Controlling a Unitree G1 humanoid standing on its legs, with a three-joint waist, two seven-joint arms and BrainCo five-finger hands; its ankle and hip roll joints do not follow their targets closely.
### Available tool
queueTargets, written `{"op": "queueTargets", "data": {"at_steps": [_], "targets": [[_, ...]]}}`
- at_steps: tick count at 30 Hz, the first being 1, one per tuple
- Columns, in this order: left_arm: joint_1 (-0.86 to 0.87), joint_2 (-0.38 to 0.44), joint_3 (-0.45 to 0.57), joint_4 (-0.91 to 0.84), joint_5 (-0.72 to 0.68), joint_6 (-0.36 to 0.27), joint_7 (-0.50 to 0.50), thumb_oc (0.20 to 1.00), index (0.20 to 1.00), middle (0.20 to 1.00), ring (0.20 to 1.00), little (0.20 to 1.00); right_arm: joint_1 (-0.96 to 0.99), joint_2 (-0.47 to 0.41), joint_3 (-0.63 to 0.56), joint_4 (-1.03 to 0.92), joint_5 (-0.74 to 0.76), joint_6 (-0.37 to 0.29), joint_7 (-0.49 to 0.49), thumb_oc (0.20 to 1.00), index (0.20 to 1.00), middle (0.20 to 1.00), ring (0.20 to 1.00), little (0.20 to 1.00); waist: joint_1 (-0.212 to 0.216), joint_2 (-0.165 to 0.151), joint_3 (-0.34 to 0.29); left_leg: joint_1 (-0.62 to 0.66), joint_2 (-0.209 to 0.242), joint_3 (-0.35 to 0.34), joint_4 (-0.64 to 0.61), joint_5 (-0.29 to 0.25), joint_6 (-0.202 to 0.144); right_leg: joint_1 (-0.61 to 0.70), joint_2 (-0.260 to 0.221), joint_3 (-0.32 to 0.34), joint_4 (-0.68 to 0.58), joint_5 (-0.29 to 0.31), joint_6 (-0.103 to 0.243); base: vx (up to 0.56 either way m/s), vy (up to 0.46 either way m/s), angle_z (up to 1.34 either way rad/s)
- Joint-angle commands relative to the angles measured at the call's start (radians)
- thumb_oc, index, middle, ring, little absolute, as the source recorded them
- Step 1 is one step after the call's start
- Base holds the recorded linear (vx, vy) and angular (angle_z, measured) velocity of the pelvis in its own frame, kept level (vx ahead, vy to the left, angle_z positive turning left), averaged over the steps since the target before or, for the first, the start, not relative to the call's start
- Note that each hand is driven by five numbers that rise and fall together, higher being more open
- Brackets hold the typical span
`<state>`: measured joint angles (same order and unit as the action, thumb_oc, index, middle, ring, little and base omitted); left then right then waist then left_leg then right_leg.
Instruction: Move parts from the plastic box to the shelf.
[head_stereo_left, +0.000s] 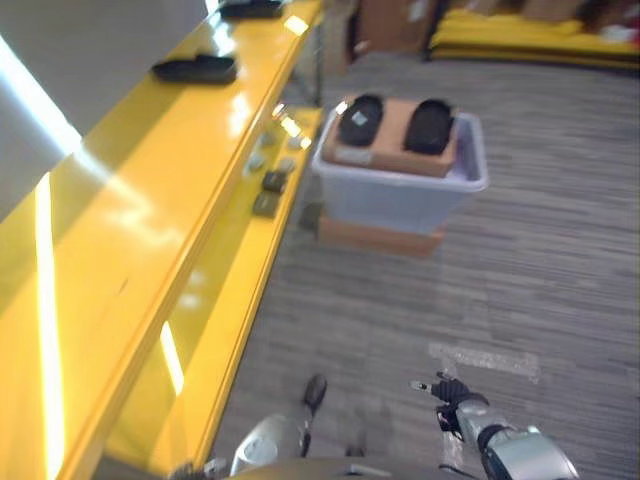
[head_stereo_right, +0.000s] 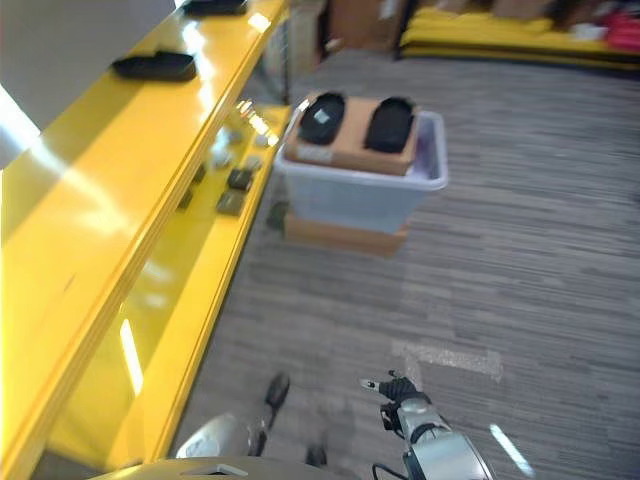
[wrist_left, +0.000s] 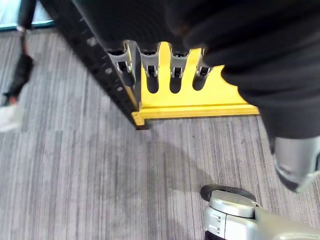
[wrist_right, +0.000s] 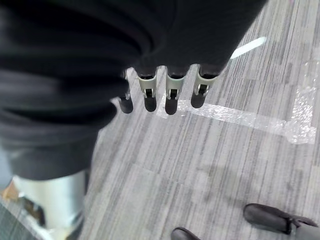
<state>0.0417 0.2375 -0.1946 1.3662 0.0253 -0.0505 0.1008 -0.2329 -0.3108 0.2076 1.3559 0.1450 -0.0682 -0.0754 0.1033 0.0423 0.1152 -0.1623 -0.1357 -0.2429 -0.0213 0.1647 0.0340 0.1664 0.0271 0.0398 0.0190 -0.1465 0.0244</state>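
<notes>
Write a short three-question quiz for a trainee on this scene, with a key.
1. True or false: the translucent plastic box sits directly on the grey floor.
2. How many black oval parts lie on the brown cardboard on top of the box?
3. Multiple choice: the right hand is A) holding a part, B) open and empty, C) pressing on the yellow metal shelf.

Key: 1 false, it rests on a brown cardboard base; 2 two; 3 B, its fingers hang straight over the floor.
</notes>
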Motion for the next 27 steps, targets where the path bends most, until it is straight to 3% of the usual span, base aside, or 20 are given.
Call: {"op": "queueTargets", "data": {"at_steps": [1,4,6,7,8,9,12,14,15,19,22,25,27], "targets": [[-0.099,0.028,0.01,0.028,0.017,-0.019,0.012,1.0,1.0,1.0,1.0,1.0,0.024,0.015,-0.011,0.001,-0.03,-0.003,-0.015,1.0,1.0,1.0,1.0,1.0,0.035,-0.056,-0.018,0.034,0.014,-0.009,0.08,-0.132,-0.004,-0.114,-0.048,-0.107,0.197,0.035,0.102,0.11,0.106,0.0],[-0.135,0.048,0.007,-0.009,0.009,-0.022,0.025,1.0,1.0,1.0,1.0,1.0,0.017,0.03,-0.007,-0.018,-0.03,-0.002,-0.008,1.0,1.0,1.0,1.0,1.0,0.013,-0.034,0.024,0.058,0.032,-0.017,0.116,-0.16,0.017,-0.248,-0.046,-0.111,0.452,0.094,0.156,0.12,0.113,-0.26],[-0.154,0.058,-0.004,-0.023,0.006,-0.022,0.034,1.0,1.0,1.0,1.0,1.0,0.012,0.037,-0.007,-0.033,-0.028,-0.002,-0.013,1.0,1.0,1.0,1.0,1.0,0.01,-0.018,0.037,0.079,0.051,-0.009,0.116,-0.174,0.024,-0.286,-0.104,-0.177,0.488,0.116,0.153,0.19,0.043,0.12],[-0.167,0.064,-0.004,-0.024,0.001,-0.024,0.041,1.0,1.0,1.0,1.0,1.0,0.018,0.042,-0.005,-0.036,-0.036,0.001,-0.01,1.0,1.0,1.0,1.0,1.0,0.011,-0.01,0.03,0.107,0.072,-0.003,0.096,-0.187,0.017,-0.275,-0.183,-0.244,0.379,0.105,0.126,0.2,-0.028,0.05],[-0.167,0.064,-0.005,-0.024,0.001,-0.024,0.041,1.0,1.0,1.0,1.0,1.0,0.019,0.042,-0.005,-0.036,-0.037,0.001,-0.011,1.0,1.0,1.0,1.0,1.0,0.01,-0.009,0.033,0.112,0.074,-0.004,0.094,-0.188,0.017,-0.269,-0.182,-0.246,0.376,0.104,0.125,0.24,-0.11,-0.19],[-0.174,0.068,-0.003,-0.024,-0.006,-0.028,0.043,1.0,1.0,1.0,1.0,1.0,0.026,0.044,-0.004,-0.041,-0.041,0.003,-0.009,1.0,1.0,1.0,1.0,1.0,0.007,-0.009,0.027,0.132,0.09,-0.001,0.068,-0.194,0.007,-0.26,-0.209,-0.269,0.276,0.107,0.114,0.17,-0.128,-0.38],[-0.186,0.067,-0.007,-0.028,-0.014,-0.037,0.046,1.0,1.0,1.0,1.0,1.0,0.035,0.04,-0.017,-0.028,-0.044,0.012,-0.017,1.0,1.0,1.0,1.0,1.0,-0.008,-0.012,0.014,0.165,0.118,0.008,0.009,-0.205,-0.014,-0.271,-0.252,-0.23,0.066,0.194,0.133,0.23,-0.203,-0.23],[-0.183,0.059,-0.009,-0.03,-0.015,-0.041,0.048,1.0,1.0,1.0,1.0,1.0,0.042,0.038,-0.027,-0.013,-0.051,0.017,-0.024,1.0,1.0,1.0,1.0,1.0,-0.016,-0.005,0.007,0.195,0.143,0.01,-0.016,-0.216,-0.032,-0.298,-0.284,-0.221,0.009,0.246,0.158,0.36,-0.342,-0.04],[-0.174,0.047,-0.005,-0.013,-0.007,-0.039,0.047,1.0,1.0,1.0,1.0,1.0,0.062,0.045,-0.024,0.005,-0.068,0.022,-0.018,1.0,1.0,1.0,1.0,1.0,-0.021,-0.034,-0.004,0.216,0.171,0.019,-0.02,-0.238,-0.063,-0.271,-0.27,-0.225,-0.029,0.253,0.163,0.44,-0.528,0.08],[-0.158,0.02,0.003,-0.017,-0.031,-0.041,0.054,1.0,1.0,1.0,1.0,1.0,0.092,0.038,-0.021,0.03,-0.066,0.018,-0.023,1.0,1.0,1.0,1.0,1.0,-0.014,-0.042,-0.01,0.186,0.237,-0.035,0.053,-0.228,-0.108,-0.251,-0.227,-0.261,0.001,0.197,0.124,0.25,-0.426,0.25],[-0.16,-0.003,0.003,-0.024,-0.049,-0.041,0.051,1.0,1.0,1.0,1.0,1.0,0.085,0.016,-0.017,0.033,-0.056,0.015,-0.033,1.0,1.0,1.0,1.0,1.0,0.008,-0.059,0.022,0.1,0.214,-0.061,0.205,-0.162,-0.123,-0.21,-0.219,-0.312,-0.014,0.177,0.097,0.08,-0.26,0.48],[-0.15,-0.017,0.001,-0.018,-0.049,-0.042,0.043,1.0,1.0,1.0,1.0,1.0,0.084,0.004,-0.005,0.027,-0.06,0.014,-0.029,1.0,1.0,1.0,1.0,1.0,0.022,-0.071,0.035,0.057,0.209,-0.026,0.193,-0.144,-0.122,-0.156,-0.216,-0.371,-0.053,0.157,0.093,0.18,-0.253,0.38],[-0.13,-0.02,0.005,0.002,-0.029,-0.036,0.032,1.0,1.0,1.0,1.0,1.0,0.085,-0.003,-0.009,0.023,-0.061,0.016,-0.027,1.0,1.0,1.0,1.0,1.0,0.03,-0.067,0.022,0.037,0.173,-0.004,0.09,-0.155,-0.111,-0.129,-0.197,-0.388,-0.094,0.158,0.107,0.21,-0.108,0.55]]}}
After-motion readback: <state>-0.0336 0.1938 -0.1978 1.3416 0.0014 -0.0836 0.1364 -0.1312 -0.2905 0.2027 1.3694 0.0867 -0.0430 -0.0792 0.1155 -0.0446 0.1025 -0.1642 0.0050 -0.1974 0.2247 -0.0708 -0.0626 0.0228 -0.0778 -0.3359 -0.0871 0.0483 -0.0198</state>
